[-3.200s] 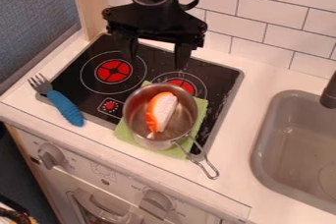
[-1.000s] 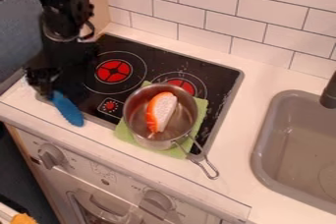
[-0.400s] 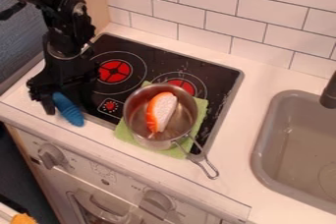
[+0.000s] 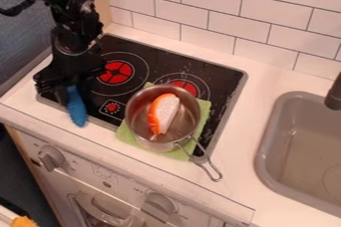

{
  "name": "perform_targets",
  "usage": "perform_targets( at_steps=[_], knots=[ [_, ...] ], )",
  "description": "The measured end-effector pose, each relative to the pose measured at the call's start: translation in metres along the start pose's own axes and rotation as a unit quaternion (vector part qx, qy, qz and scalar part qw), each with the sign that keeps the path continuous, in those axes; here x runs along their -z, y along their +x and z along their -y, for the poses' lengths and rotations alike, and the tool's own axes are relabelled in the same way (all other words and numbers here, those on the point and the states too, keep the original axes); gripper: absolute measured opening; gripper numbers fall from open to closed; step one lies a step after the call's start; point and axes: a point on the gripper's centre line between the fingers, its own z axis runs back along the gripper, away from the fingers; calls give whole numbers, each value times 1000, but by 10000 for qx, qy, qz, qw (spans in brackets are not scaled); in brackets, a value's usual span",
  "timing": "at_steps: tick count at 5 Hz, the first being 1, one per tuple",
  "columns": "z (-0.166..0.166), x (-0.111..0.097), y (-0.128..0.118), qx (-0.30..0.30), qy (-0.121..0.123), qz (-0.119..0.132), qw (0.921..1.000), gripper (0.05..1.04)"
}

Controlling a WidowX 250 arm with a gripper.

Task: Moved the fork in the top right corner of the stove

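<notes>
Fork [image 4: 77, 110] at stove's [image 4: 223, 77] lower-left edge, its top under my end effector [image 4: 63, 91]; whether it's pinched, I can't tell. Carry to top right corner remains undone.

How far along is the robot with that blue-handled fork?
Reaching looks done: the gripper is at the fork. Grasping seems underway, though a hold isn't certain. Left: the move to the top right corner of the stove; the blue handle lies by the near left corner.

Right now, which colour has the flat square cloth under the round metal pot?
The cloth is green, clearest in the camera view.
</notes>
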Motion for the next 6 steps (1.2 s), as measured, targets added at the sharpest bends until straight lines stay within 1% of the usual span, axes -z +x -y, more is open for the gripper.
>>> perform_targets(
  at_steps=[1, 2, 3, 4, 5, 6],
  knots=[
    [2, 0, -1, 23, -11, 0, 10000, 414],
    [3, -1, -5, -21, -73, -46, 10000, 414],
    [1, -5, -13, -117, -115, -112, 9998, 403],
    [12, -28, -23, -403, -197, 47, 9990, 369],
    [12, -52, -21, -868, -271, 104, 9958, 368],
    [28, -77, -19, -1135, -495, 249, 9920, 367]
  ],
)
